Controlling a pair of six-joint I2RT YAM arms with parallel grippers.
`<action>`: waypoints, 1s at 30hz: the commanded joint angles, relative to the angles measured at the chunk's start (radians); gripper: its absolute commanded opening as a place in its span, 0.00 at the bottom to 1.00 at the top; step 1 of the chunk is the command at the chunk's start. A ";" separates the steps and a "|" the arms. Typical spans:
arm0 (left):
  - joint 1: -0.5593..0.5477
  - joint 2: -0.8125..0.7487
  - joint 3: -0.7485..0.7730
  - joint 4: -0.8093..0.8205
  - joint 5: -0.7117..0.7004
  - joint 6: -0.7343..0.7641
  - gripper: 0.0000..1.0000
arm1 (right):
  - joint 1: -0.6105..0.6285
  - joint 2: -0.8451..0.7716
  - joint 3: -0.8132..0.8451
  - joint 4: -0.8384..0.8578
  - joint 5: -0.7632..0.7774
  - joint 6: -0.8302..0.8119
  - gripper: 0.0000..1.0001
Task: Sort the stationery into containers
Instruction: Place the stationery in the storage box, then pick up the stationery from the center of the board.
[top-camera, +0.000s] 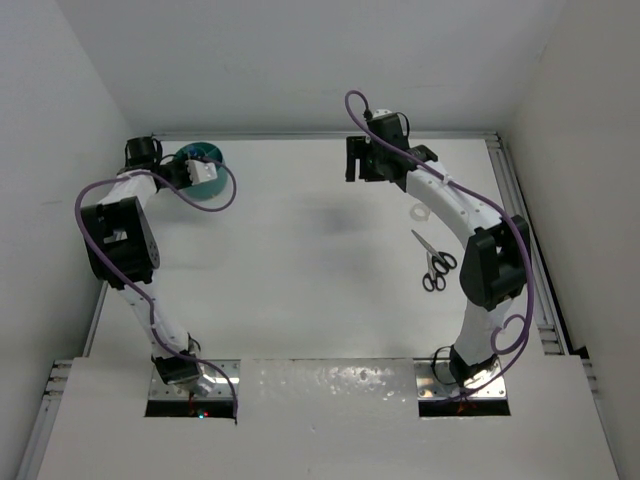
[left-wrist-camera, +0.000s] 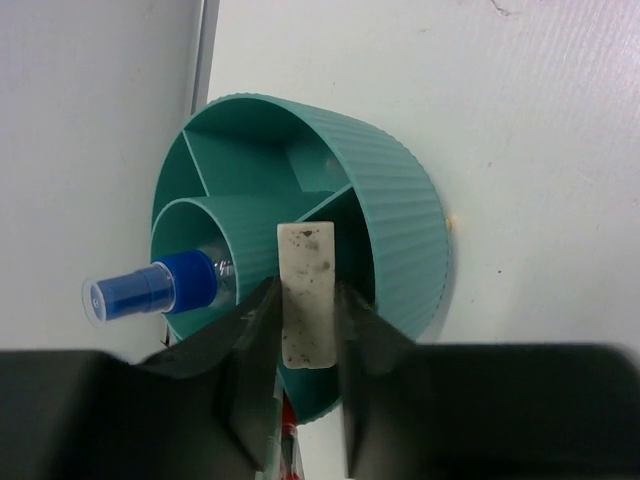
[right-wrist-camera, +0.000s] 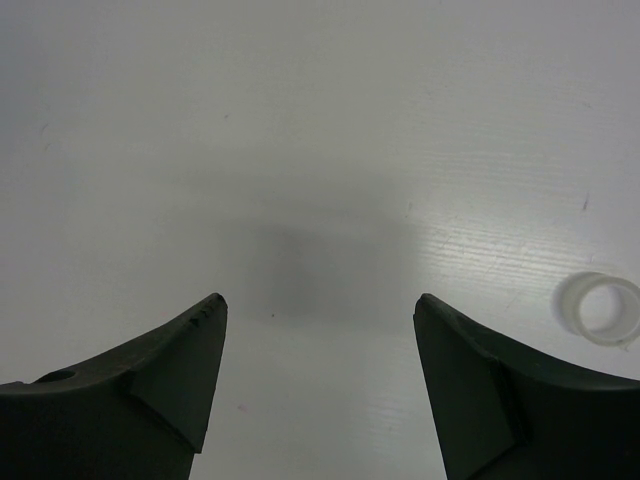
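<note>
Pinched between the left gripper's (left-wrist-camera: 308, 335) fingers, the tan eraser block (left-wrist-camera: 306, 285) hangs over the open round teal tub (left-wrist-camera: 400, 230), its far end above a divider beside the inner compartment where the blue-capped bottle (left-wrist-camera: 160, 288) sits, cap poking past the rim. That tub stands at the far left corner of the table (top-camera: 300, 260). Across it the right gripper (right-wrist-camera: 320, 320) hovers with jaws spread wide on nothing, the white tape roll (right-wrist-camera: 603, 308) lying to its right and the black-handled scissors (top-camera: 435, 262) beside that arm.
</note>
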 joint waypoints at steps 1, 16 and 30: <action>-0.005 -0.005 -0.010 0.048 0.016 -0.003 0.29 | 0.005 -0.047 -0.004 0.005 0.015 0.006 0.75; 0.007 -0.082 0.043 -0.072 0.018 0.003 0.56 | -0.012 -0.089 -0.051 -0.076 0.027 0.039 0.49; -0.033 -0.214 0.041 -0.031 0.110 -0.250 0.64 | -0.349 -0.374 -0.532 -0.110 -0.015 0.315 0.43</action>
